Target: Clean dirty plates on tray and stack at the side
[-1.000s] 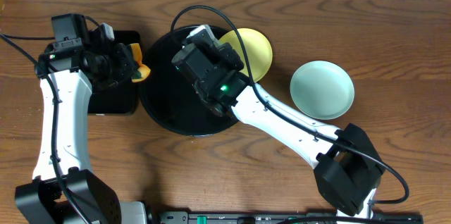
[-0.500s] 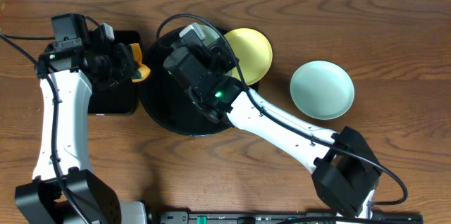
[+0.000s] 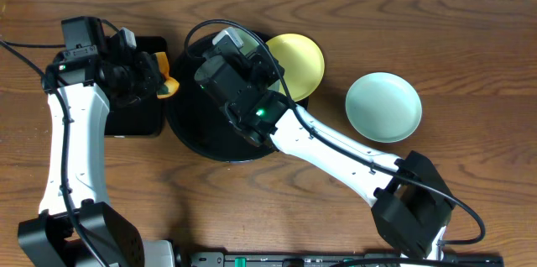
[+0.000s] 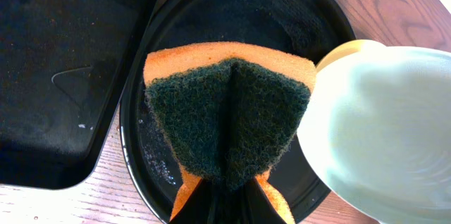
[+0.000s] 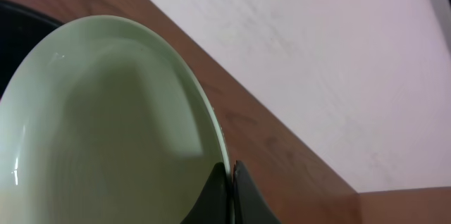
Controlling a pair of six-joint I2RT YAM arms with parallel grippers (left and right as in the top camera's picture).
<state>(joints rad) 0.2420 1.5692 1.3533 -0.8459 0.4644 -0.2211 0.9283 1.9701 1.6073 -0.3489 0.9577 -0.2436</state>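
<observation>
My right gripper (image 3: 239,55) hovers over the round black tray (image 3: 201,133), shut on the rim of a pale blue-green plate (image 5: 106,125), which it holds tilted. In the right wrist view its fingertips (image 5: 229,176) pinch the rim. That plate (image 4: 380,132) also shows in the left wrist view, just right of the sponge. My left gripper (image 3: 161,82) is at the tray's left edge, shut on an orange sponge with a dark green scouring face (image 4: 229,122). A pale yellow plate (image 3: 300,61) lies on the tray's right rim. A second blue-green plate (image 3: 383,107) rests on the table to the right.
A smaller black rectangular tray (image 3: 134,116) lies left of the round tray, under my left arm; it also shows in the left wrist view (image 4: 56,76). Bare wooden table surrounds both trays. A pale wall lies beyond the table's far edge (image 5: 317,55).
My right gripper rose a little over the tray with the plate, turning slightly. The left arm and sponge have not moved.
</observation>
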